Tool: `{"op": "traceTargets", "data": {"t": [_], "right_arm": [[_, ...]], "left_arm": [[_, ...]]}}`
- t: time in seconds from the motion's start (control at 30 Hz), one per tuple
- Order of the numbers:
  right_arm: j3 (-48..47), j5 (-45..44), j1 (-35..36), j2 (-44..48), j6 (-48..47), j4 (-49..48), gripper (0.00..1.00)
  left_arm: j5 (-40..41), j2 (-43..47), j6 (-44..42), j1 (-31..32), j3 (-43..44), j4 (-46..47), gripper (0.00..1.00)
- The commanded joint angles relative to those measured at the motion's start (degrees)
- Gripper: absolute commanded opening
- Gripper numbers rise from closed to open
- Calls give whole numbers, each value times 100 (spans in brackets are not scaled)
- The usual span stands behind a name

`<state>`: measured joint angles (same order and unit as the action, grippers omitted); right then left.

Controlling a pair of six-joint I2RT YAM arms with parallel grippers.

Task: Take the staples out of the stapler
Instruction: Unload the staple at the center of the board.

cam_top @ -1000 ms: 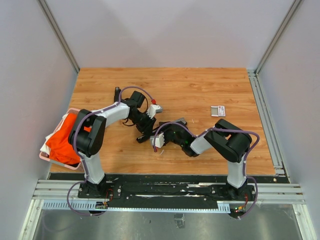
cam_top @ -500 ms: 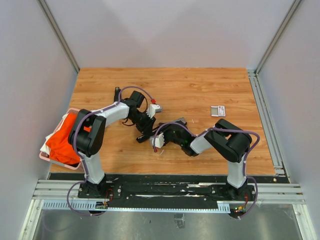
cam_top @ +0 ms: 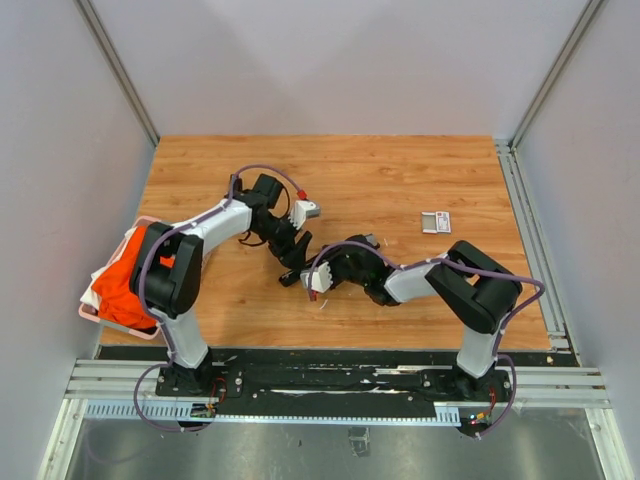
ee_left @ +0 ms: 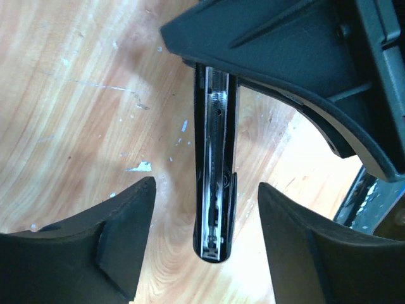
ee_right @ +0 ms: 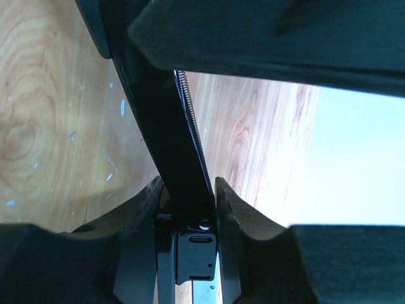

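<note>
Nearest my bases, my right gripper (ee_right: 188,190) is closed tight on the stapler (ee_right: 169,126). Its two fingers pinch the black bar just below the thin feed spring (ee_right: 190,114). That hold is narrow and sits close to the spring. If I twist or squeeze unevenly, I judge the bar could pivot between my pads, or the spring could get nipped and jump out of its track.

Just beyond, my left gripper (ee_left: 205,190) is spread wide and holds nothing, with its fingers straddling the open magazine channel without touching it. Silvery metal lines that channel, and I take it for the staples (ee_left: 216,104) loaded inside, though I cannot tell strip from bare rail. If I close here, I would likely catch the channel walls rather than the strip and clamp the staples in place. If the stapler is tipped too fast, the strip could break up and scatter over the table (cam_top: 400,180), where thin grey pieces would be hard to pick up.

Farther back, the white box (cam_top: 436,222) lies well apart from both grippers.
</note>
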<state>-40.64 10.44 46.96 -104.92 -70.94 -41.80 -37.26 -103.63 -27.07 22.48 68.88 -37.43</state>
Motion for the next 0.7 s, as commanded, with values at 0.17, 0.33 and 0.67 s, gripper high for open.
{"op": "traceTargets", "data": {"t": [0.17, 0.33, 0.67], "right_arm": [[-425, 204, -73, 702, 67, 1510, 1], [-892, 324, -75, 901, 317, 2801, 1], [-2199, 818, -82, 976, 1275, 5166, 1]], "left_arm": [[21, 754, 173, -387, 474, -82, 90], [229, 1130, 277, -710, 494, -46, 91], [708, 1966, 171, -1194, -268, 165, 91]]}}
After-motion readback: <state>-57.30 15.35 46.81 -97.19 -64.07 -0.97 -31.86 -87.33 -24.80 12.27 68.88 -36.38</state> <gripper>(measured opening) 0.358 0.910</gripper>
